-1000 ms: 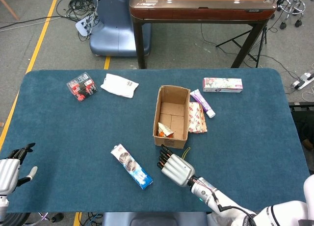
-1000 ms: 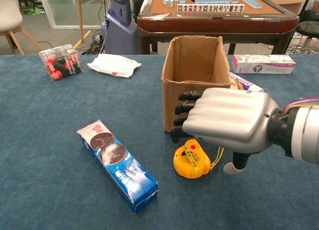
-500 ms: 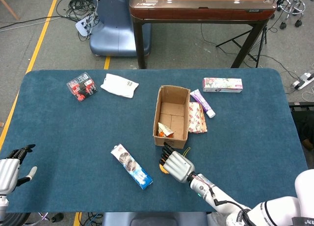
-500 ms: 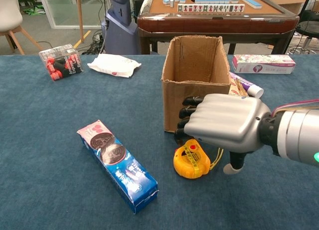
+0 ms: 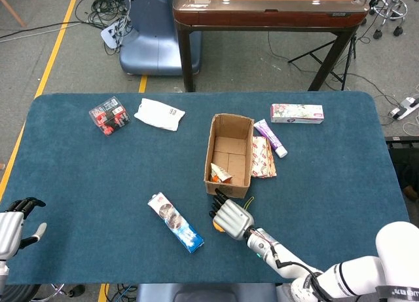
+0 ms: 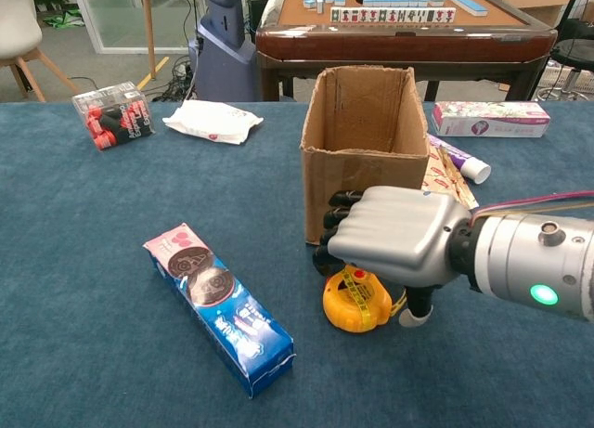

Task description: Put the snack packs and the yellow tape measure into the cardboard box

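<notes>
From the head view, the blue table [image 5: 78, 177] shows the right hand [image 5: 229, 217] over the tape measure [image 5: 217, 226], just before the cardboard box [image 5: 229, 154]; the left hand [image 5: 14, 222] idles, fingers apart. In the chest view the right hand's fingers [image 6: 334, 233] hang apart above the tape measure, not gripping; it should settle lower, thumb under one side, before closing. The snack pack [image 6: 218, 307] lies well left.

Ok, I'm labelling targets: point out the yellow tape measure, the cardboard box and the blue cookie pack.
yellow tape measure [image 6: 355, 303], chest view, top face.
cardboard box [image 6: 345, 182], chest view, front wall.
blue cookie pack [image 6: 223, 305], chest view, middle of wrapper.
</notes>
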Robot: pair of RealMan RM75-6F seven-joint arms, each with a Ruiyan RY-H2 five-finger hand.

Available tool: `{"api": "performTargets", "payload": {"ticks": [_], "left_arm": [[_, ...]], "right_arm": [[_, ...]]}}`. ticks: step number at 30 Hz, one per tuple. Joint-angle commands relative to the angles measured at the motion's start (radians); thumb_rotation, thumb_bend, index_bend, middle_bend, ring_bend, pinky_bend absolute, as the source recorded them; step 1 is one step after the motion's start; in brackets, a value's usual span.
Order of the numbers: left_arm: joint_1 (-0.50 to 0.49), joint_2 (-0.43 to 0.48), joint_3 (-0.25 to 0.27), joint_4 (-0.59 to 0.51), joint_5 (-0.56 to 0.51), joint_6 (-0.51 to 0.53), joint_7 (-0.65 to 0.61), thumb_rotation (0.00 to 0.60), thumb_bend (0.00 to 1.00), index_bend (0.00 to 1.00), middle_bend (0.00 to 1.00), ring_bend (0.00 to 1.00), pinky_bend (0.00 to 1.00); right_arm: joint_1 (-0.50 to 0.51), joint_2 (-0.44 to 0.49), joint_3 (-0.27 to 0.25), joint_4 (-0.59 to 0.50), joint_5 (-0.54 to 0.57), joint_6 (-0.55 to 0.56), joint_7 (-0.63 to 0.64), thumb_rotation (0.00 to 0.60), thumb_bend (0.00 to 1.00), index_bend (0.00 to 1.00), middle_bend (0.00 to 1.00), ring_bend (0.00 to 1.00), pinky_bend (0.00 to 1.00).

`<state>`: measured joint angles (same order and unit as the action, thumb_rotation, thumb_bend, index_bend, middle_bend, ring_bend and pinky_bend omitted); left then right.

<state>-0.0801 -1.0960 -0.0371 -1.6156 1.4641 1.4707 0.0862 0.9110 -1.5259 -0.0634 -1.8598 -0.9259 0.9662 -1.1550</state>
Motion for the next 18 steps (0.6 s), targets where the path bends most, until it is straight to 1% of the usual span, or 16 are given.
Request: {"api": "performTargets", "payload": {"ticks": [1,10,18], "left_arm": [[0.000,0.002,0.000,-0.003,-0.003,-0.002,0.002,0.600,0.26,0.39,0.34,0.32,0.62],[0.001,0.012,-0.001,-0.009,-0.009,-0.005,-0.003,0.600,0.26,0.39,0.34,0.32,0.62],[0.002,0.017,-0.003,-0.011,-0.012,-0.005,-0.009,0.600,0.26,0.39,0.34,0.32,0.62]], "right_arm": [[0.007,-0.010,-0.002,0.011,0.008,-0.001,0.006,0.600,0.00,0.28,0.23,0.08,0.01],[0.037,-0.028,-0.006,0.028,0.053,-0.014,0.023,0.600,0.00,0.28,0.23,0.08,0.01],[0.064,-0.032,-0.021,0.034,0.097,-0.008,0.015,0.600,0.00,0.28,0.28,0.08,0.01]]}}
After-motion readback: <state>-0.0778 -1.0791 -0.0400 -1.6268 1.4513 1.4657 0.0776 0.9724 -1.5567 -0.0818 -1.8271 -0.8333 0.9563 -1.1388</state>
